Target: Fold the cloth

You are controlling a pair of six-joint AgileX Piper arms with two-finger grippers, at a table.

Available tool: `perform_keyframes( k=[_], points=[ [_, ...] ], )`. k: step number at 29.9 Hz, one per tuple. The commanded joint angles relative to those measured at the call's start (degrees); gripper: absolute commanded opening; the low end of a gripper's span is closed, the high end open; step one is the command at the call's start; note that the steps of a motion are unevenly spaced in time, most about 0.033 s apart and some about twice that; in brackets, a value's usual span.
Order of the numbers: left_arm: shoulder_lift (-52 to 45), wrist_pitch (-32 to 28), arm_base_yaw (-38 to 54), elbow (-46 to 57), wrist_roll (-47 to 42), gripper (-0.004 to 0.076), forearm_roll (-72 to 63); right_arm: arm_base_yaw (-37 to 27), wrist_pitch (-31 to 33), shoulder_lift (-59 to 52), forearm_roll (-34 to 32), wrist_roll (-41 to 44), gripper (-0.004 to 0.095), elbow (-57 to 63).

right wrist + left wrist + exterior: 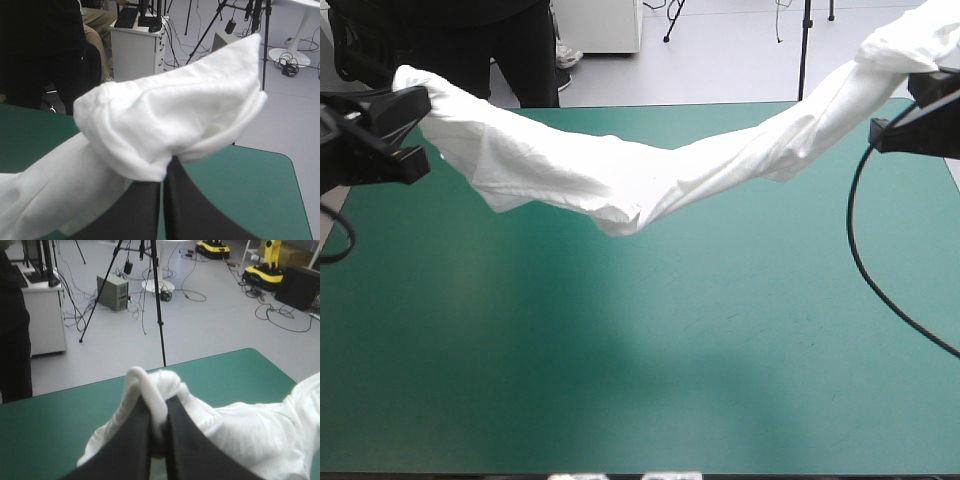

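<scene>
The T-shirt point(620, 175) hangs as a white, twisted band strung between the two arms over the far half of the worktop point(620, 380). It runs from about 10 o'clock on the worktop across to about 2 o'clock. It sags in the middle, and its lowest fold is slightly toward the 11 o'clock side of centre. That fold hangs well clear of the cover.

The left pincer point(159, 407) is all but closed, its black fingers point(132, 440) pinching a rolled hem that bulges over their tips, and more cloth spills away toward 3 o'clock. The right pincer point(162, 172) is likewise nearly closed. It grips a thick bunched wad of the T-shirt at its fingertips, and from there the cloth trails down toward 8 o'clock.

The worktop has a teal-green cover, smooth and matte. It shows a few faint scuff lines toward the 4 o'clock side and a soft shadow below the sagging cloth. The near half, from 3 round through 6 to 9 o'clock, shows only the cover.
</scene>
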Motion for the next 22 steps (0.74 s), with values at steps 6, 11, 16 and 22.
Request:
perform_keyframes(
  k=[6, 11, 16, 22],
  points=[
    [-7.31, 2.21, -2.43, -1.58, -0.21, -0.0009, -1.73, -0.22, -0.42, -8.85, -0.37, -0.54, -0.0017, 2.63],
    [-8.02, 7.79, -3.06, -0.88, -3.37, -0.0009, -1.62, -0.22, 0.41, -13.12, 0.5, -0.54, -0.0017, 10.1],
    [-8.49, 7.79, -3.06, 4.28, -4.15, -0.0009, -1.65, -0.22, 0.5, -14.97, 2.42, -0.54, -0.0017, 18.81],
    [-8.62, 7.79, -3.06, 15.95, -4.53, -0.0009, -0.83, 1.03, -0.82, -14.63, 2.29, -0.58, -0.0017, 26.29]
  ],
)
